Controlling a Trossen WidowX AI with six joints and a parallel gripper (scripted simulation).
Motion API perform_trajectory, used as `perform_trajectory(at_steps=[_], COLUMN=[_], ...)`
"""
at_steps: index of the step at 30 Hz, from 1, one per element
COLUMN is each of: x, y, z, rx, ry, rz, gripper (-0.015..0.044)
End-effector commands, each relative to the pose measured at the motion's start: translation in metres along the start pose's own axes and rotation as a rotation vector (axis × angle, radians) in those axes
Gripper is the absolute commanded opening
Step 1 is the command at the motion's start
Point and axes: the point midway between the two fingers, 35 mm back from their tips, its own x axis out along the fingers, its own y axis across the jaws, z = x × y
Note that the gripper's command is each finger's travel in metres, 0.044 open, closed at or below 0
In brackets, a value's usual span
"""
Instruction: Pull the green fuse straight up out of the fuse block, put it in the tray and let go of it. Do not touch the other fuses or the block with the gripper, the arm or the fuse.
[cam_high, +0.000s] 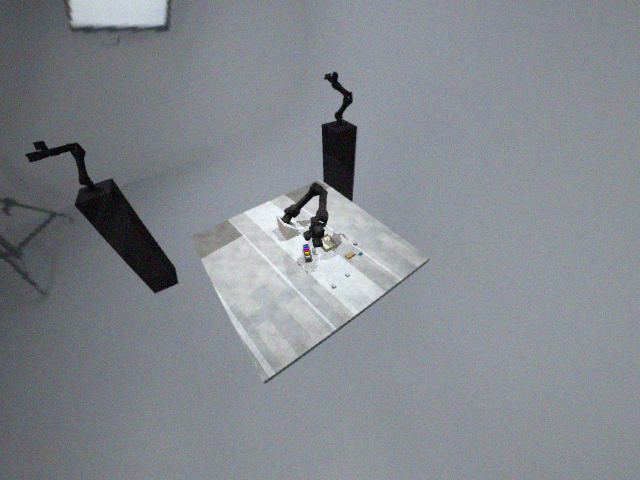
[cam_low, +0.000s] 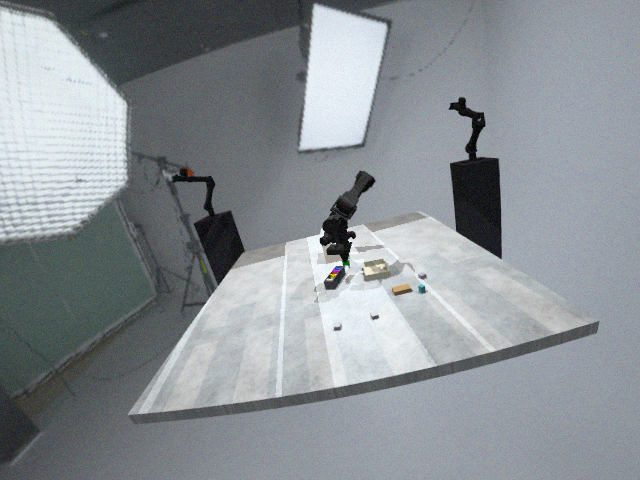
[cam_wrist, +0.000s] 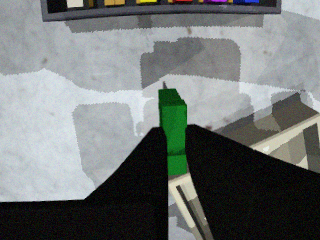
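My gripper (cam_wrist: 172, 136) (cam_low: 345, 259) is shut on the green fuse (cam_wrist: 174, 123) (cam_low: 345, 264) and holds it in the air, clear of the fuse block (cam_wrist: 160, 14) (cam_low: 333, 279) (cam_high: 307, 259). In the wrist view the block lies along the top edge with white, yellow, red, purple and blue fuses in their slots; one slot between white and yellow is empty. The beige tray (cam_wrist: 294, 135) (cam_low: 376, 269) (cam_high: 328, 242) shows at the right, its corner just beside my fingers. The fuse hangs over bare table between block and tray.
An orange block (cam_low: 401, 289), a teal cube (cam_low: 421, 288) and small grey cubes (cam_low: 374, 315) lie on the table (cam_low: 258, 351) beyond the tray. Two black pedestals (cam_low: 476, 204) with other arms stand off the table.
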Motion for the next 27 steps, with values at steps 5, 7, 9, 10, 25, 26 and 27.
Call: perform_trajectory(at_steps=[5, 7, 9, 10, 25, 26, 27], x=[-0.001, -0.001, -0.001, -0.002, 0.004, 0.006, 0.008], y=[-0.028, -0.037, -0.045, -0.050, -0.081, -0.081, -0.081], z=[-0.040, -0.050, -0.060, -0.065, -0.094, -0.094, -0.095], rx=[0.009, 0.009, 0.008, 0.008, 0.007, 0.007, 0.007], ry=[0.007, 0.009, 0.012, 0.013, 0.026, 0.026, 0.026], rz=[-0.003, -0.003, -0.005, -0.005, -0.013, -0.013, -0.013], gripper=[0.0000, 0.0000, 0.0000, 0.0000, 0.0000, 0.0000, 0.0000])
